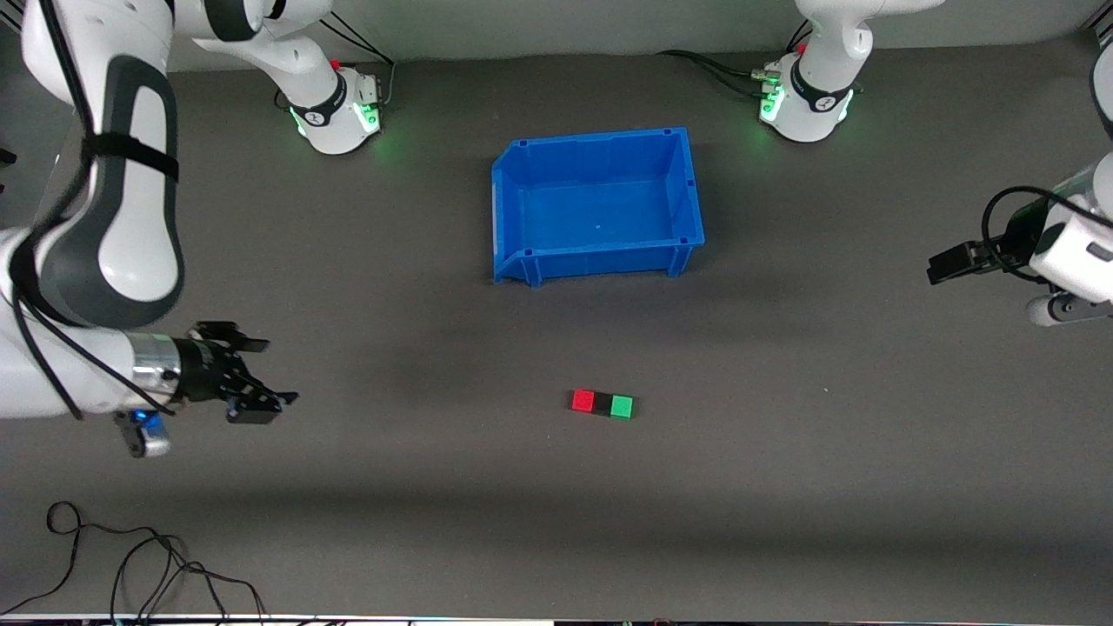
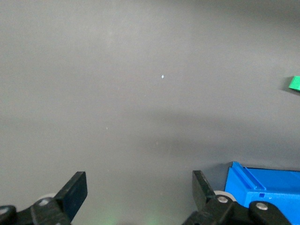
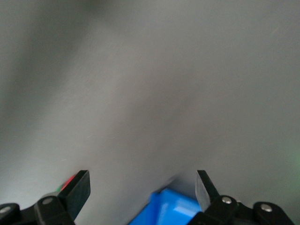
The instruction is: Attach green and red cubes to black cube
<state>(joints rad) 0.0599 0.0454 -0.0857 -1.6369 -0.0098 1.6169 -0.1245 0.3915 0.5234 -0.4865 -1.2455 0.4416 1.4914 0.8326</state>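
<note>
The red cube (image 1: 583, 400), black cube (image 1: 602, 402) and green cube (image 1: 621, 406) lie in one touching row on the grey mat, black in the middle, nearer the front camera than the blue bin. My right gripper (image 1: 274, 372) is open and empty, over the mat toward the right arm's end, well apart from the row. It is also open in its wrist view (image 3: 140, 187), where a sliver of the red cube (image 3: 69, 180) shows. My left gripper (image 1: 937, 265) is over the left arm's end of the mat; it is open and empty in its wrist view (image 2: 139, 190), which shows the green cube (image 2: 294, 83).
The blue bin (image 1: 509, 209) stands empty at the middle of the mat, closer to the robot bases; it also shows in the left wrist view (image 2: 262, 187) and the right wrist view (image 3: 168, 208). Black cables (image 1: 130, 565) lie at the mat's front corner on the right arm's end.
</note>
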